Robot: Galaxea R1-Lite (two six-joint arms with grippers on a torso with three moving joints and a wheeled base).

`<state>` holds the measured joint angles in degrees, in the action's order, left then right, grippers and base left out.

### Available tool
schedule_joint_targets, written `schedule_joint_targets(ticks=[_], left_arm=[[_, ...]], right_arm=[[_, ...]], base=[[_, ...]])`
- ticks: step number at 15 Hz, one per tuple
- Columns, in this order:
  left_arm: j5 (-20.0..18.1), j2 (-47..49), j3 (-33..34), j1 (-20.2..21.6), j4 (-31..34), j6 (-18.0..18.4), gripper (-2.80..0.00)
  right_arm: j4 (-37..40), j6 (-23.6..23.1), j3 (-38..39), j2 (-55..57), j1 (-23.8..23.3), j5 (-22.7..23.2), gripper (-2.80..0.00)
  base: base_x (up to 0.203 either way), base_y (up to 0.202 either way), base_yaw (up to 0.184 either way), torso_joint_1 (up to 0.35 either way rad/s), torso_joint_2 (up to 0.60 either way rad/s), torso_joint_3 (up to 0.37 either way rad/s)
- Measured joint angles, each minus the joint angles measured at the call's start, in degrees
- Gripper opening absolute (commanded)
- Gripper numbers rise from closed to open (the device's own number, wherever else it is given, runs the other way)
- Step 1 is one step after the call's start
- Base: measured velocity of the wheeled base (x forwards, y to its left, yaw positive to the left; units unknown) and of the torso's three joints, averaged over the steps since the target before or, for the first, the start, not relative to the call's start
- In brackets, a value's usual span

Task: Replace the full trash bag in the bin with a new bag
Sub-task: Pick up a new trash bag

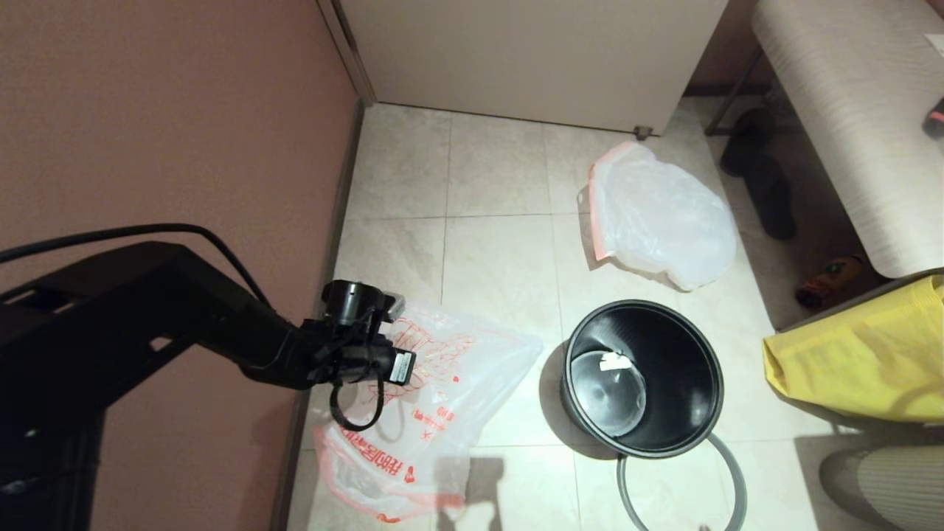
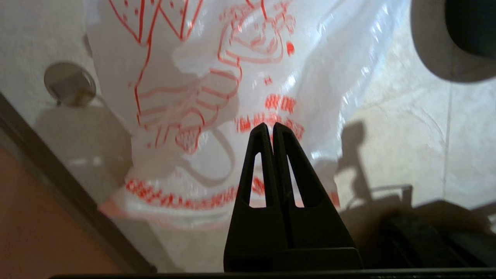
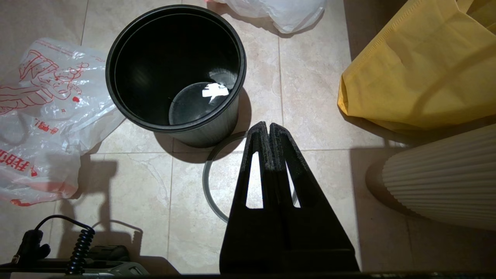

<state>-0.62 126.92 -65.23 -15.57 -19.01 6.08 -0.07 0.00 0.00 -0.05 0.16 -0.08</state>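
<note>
The new bag [image 1: 435, 398], printed with a red drawing and characters, lies crumpled on the floor tiles by the left wall. My left gripper [image 2: 270, 126] hovers over it, shut, with nothing between its fingers. The black bin [image 1: 693, 398] stands upright to the right of that bag, unlined, with a small white scrap at its bottom. Its grey hoop [image 1: 730, 472] lies on the floor against the bin's near side. The full trash bag [image 1: 660, 214] rests on the floor beyond the bin. My right gripper [image 3: 268, 124] hangs shut above the hoop [image 3: 206, 186], near the bin [image 3: 147, 69].
A yellow fabric bag [image 1: 863, 369] sits right of the bin, with a ribbed pale object [image 1: 885, 479] in front of it. A bench [image 1: 855, 125] and dark shoes [image 1: 767, 184] are at the back right. A pale door [image 1: 531, 51] closes the far side.
</note>
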Motion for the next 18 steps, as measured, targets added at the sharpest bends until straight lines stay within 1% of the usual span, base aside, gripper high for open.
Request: schedule_joint_targets(ticks=[1, 2, 6, 7, 9, 11, 13, 18], left_arm=[[0.53, 2.72, -3.04, -0.32, 0.44, 0.04, -2.8], [1.06, 5.27, -5.1, -1.71, 1.26, 0.13, -2.8], [3.23, 11.11, -7.03, -8.68, 2.47, 0.42, -2.8], [3.84, 12.49, -8.05, -9.96, 2.76, 0.56, 0.0], [4.4, 14.91, -11.88, -11.14, 5.02, 0.68, 0.0], [4.56, 17.06, -17.69, -11.62, 8.69, 0.98, 0.0], [4.58, 19.77, -22.98, -12.53, 11.4, 2.33, 0.0], [5.24, 27.92, -35.18, -14.16, 14.58, 4.69, 0.0]], right_arm=[[0.0, 0.0, 0.0, 0.0, 0.0, 0.0, -2.8], [0.0, -0.01, 0.0, 0.0, 0.0, 0.01, -2.8], [0.0, -0.01, 0.0, 0.0, 0.02, 0.01, -2.8], [0.0, 0.0, 0.0, 0.0, -0.02, 0.01, -2.8], [0.0, 0.0, 0.0, 0.0, 0.0, -0.01, -2.8], [0.0, 0.0, 0.0, 0.0, 0.0, -0.02, -2.8], [0.0, 0.0, 0.0, 0.0, 0.0, -0.02, -2.8], [0.0, -0.02, 0.0, 0.0, 0.0, -0.02, -2.8]], base=[[0.0, 0.0, 0.0, 0.0, 0.0, 0.0], [0.0, 0.0, 0.0, 0.0, 0.0, 0.0], [0.0, 0.0, 0.0, 0.0, 0.0, 0.0], [0.0, 0.0, 0.0, 0.0, 0.0, 0.0], [0.0, 0.0, 0.0, 0.0, 0.0, 0.0], [0.0, 0.0, 0.0, 0.0, 0.0, 0.0], [0.0, 0.0, 0.0, 0.0, 0.0, 0.0], [0.0, 0.0, 0.0, 0.0, 0.0, 0.0]])
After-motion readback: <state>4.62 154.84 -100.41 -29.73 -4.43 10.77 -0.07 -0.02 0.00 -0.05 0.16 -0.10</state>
